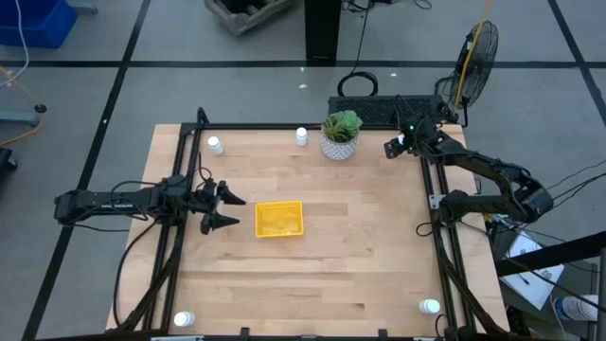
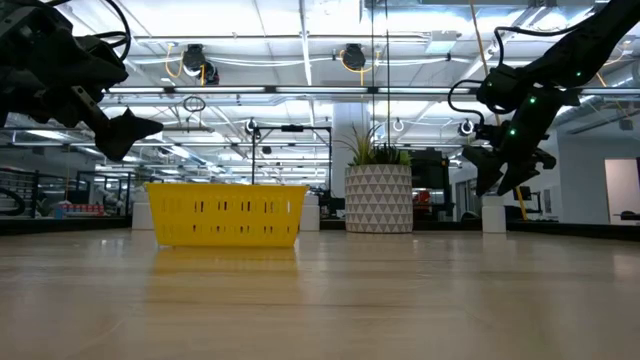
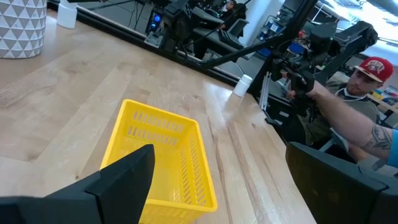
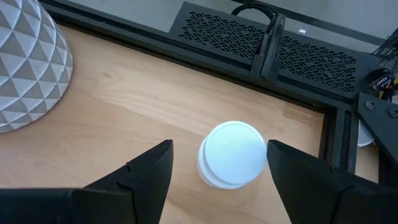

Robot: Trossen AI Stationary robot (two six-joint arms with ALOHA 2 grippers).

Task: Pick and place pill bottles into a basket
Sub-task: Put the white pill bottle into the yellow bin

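Clearly, target bottle: a white pill bottle (image 4: 232,155) stood upright at the table's 1 o'clock corner, just inside the dark frame rail (image 4: 186,59), seen cap-up between the right arm's fingers.
Handling: it looked light, rigid and smooth-walled, so likely to slip or tip if nudged; the straight side wall below the cap seemed the best place to pinch, squarely across the middle of the cylinder.
Right gripper: the right gripper (image 1: 394,148) hovered over that bottle with its jaws apart, one finger on each side and neither touching.
Other bottles: one pill bottle (image 1: 302,136) stood at 12 o'clock just beside the plant pot (image 1: 339,147), another (image 1: 215,145) at 11 o'clock, one (image 1: 183,320) at 7 o'clock and one (image 1: 431,307) at 5 o'clock, all well apart from each other.
Basket: the yellow basket (image 1: 279,219) sat near the table's centre, slightly toward 9 o'clock; it appeared empty, though its floor was hard to read from above.
Left gripper: the left gripper (image 1: 227,209) waited at 9 o'clock, just beside the basket, jaws spread wide and holding nothing.
Surroundings: a person (image 3: 357,106) in a red cap sat beyond the table edge in the left wrist view, clear of both arms.
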